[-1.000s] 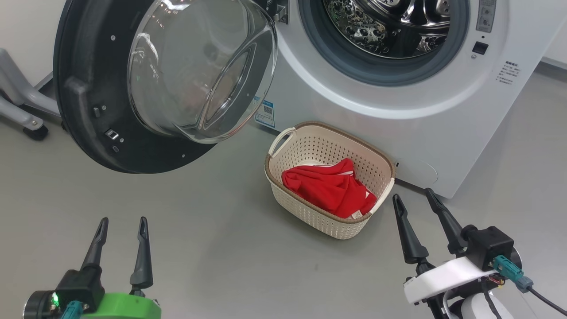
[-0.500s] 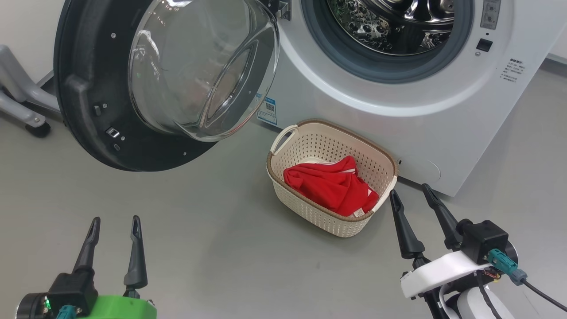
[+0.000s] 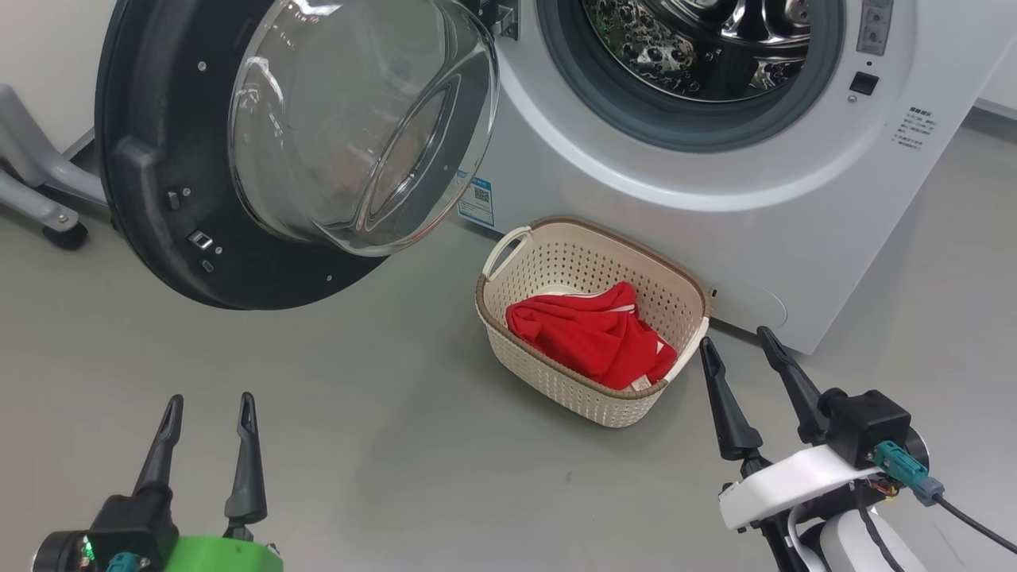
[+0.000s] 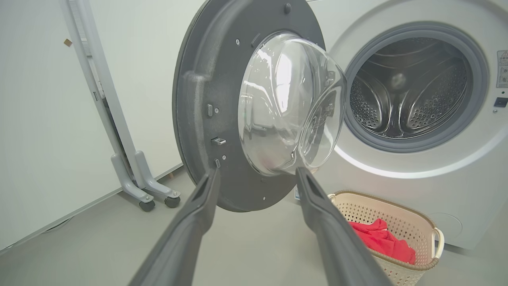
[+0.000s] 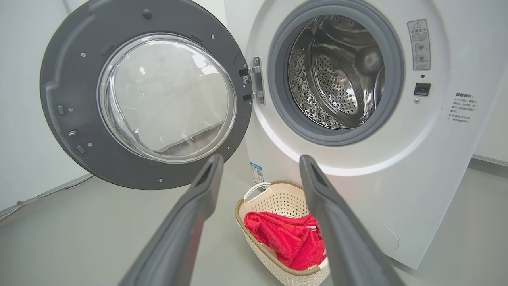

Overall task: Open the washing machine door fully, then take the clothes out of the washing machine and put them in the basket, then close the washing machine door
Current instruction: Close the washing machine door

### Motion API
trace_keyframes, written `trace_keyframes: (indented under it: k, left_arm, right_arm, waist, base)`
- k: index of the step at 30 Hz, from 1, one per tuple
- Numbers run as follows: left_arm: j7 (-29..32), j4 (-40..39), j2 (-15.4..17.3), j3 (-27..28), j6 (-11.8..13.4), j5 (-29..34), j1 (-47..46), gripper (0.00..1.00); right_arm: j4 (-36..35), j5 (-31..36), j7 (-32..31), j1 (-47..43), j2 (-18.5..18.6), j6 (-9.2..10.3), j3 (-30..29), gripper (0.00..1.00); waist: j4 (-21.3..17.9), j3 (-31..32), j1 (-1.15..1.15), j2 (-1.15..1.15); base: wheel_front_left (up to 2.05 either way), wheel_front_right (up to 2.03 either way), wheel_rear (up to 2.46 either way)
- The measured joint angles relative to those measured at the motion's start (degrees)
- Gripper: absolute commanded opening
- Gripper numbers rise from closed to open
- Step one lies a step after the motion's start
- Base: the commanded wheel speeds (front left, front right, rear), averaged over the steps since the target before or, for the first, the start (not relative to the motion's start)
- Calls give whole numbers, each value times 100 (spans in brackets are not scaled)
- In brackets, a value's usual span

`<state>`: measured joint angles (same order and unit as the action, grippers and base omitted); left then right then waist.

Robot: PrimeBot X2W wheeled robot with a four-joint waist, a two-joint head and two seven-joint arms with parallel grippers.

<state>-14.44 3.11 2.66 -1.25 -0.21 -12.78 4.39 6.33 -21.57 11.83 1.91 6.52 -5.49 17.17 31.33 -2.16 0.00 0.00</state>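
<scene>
The washing machine [image 3: 794,222] stands ahead with its door [image 3: 159,238] swung wide to the left, dark grey inner face and glass bowl toward me. Its steel drum [image 5: 337,75] looks empty in the wrist views. Red clothes [image 3: 592,334] lie in the cream basket [image 3: 493,318] on the floor in front of the machine. My left gripper [image 3: 206,403] is open low at the left, well short of the door. My right gripper [image 3: 735,340] is open just right of the basket, holding nothing.
A grey wheeled stand [image 3: 40,206] sits left of the door by the white wall. Grey floor [image 3: 397,445] stretches between my grippers and the basket. The door [image 4: 206,119] overhangs the floor at the left, close to the basket's handle [image 4: 438,238].
The whole head view has shifted slightly, so the camera moved. My left gripper has sunk a little in view; my right gripper has edged slightly up. Both stay open.
</scene>
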Motion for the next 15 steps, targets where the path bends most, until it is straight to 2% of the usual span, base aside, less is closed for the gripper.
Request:
trace_keyframes:
  k: [15]
  left_arm:
    - [0, 0, 0, -34, -1, 0, 34, 100]
  right_arm:
    - [77, -8, 20, 0, -4, 1, -25, 100]
  waist:
    - [-19, 25, 0, 0]
  base:
    - [0, 0, 0]
